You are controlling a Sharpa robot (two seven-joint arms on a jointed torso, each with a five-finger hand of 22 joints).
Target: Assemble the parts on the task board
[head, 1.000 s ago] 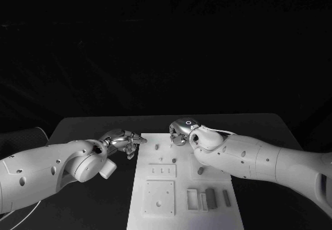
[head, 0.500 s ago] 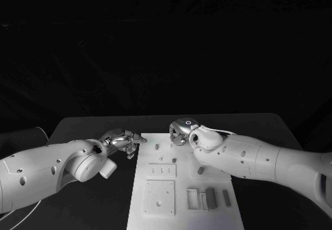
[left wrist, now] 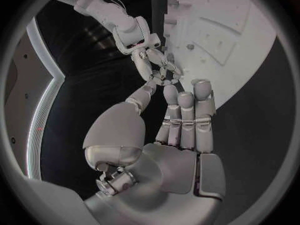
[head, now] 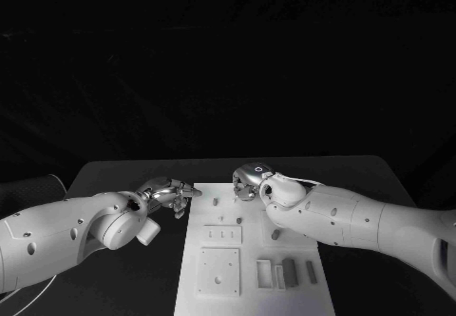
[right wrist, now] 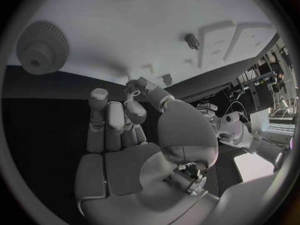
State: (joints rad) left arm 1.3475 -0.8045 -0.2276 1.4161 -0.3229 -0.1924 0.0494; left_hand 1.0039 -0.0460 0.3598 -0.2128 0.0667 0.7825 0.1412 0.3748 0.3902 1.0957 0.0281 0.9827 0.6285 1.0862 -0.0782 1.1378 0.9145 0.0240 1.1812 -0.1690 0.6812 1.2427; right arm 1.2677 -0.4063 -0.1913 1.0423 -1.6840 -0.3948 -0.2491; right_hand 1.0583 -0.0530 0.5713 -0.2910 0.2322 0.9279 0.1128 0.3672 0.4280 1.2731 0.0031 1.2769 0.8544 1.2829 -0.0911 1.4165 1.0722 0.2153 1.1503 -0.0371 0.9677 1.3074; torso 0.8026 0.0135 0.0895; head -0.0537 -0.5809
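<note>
Near end of board: on the white rectangular task board (head: 249,260), small grey block-shaped parts (head: 290,272) are seen lying together beside a square recessed plate.
Mid board: a short grey peg (head: 275,234) is seen standing close against the right forearm.
Left hand (head: 171,195): held at the board's left edge with fingers curled in; a small piece may be pinched at the fingertips (left wrist: 164,74) (too small to tell), so its grasp cannot be judged.
Right hand (head: 249,182): held over the far end of the board; whether anything is gripped cannot be told.
Far end: a grey toothed gear (right wrist: 41,47) is seen lying on the board.
Risk: a peg could be knocked over by the low right forearm; any pinched piece could be dropped if the fingers slip.
</note>
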